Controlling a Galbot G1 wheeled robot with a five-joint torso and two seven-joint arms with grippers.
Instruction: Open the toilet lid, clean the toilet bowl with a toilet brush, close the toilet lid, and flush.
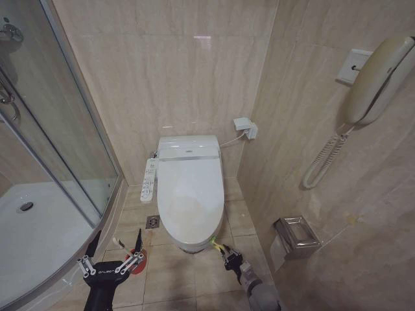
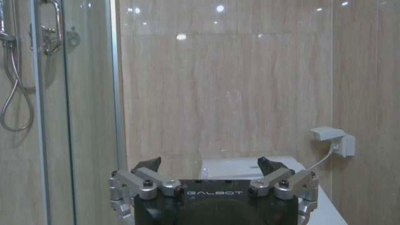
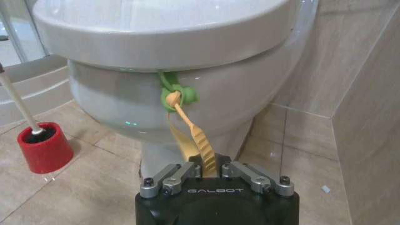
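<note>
Glossy white plastic: the toilet lid point(image 1: 190, 194) lies flat and shut over the toilet bowl point(image 3: 187, 101), which stands on the tiled floor point(image 1: 175, 278) against the back wall, between the glass shower enclosure point(image 1: 58, 162) and the side wall. A yellow-green strap loop point(image 3: 174, 96) hangs from the lid's front rim, a ridged yellow tail trailing down from it. The right gripper point(image 3: 211, 169) sits low in front of the bowl, fingers still closing around that yellow tail. Judgement: the lid is a stiff, light hinged panel with a slick surface and little edge to pinch, so the soft strap is the sensible hold; it will go taut before the lid lifts, and a pull up and back toward the hinge should serve better than a straight tug. The left gripper point(image 1: 111, 260) hovers with fingers spread wide, holding nothing, well above the toilet brush point(image 3: 18, 105), whose slim white handle leans out of a red cup holder point(image 3: 42, 146) on the floor beside the bowl's left. Smooth tile, a floor drain point(image 1: 152, 222), tight room; a wall phone point(image 1: 363, 84) and paper holder point(image 1: 295, 236) crowd the right side.
</note>
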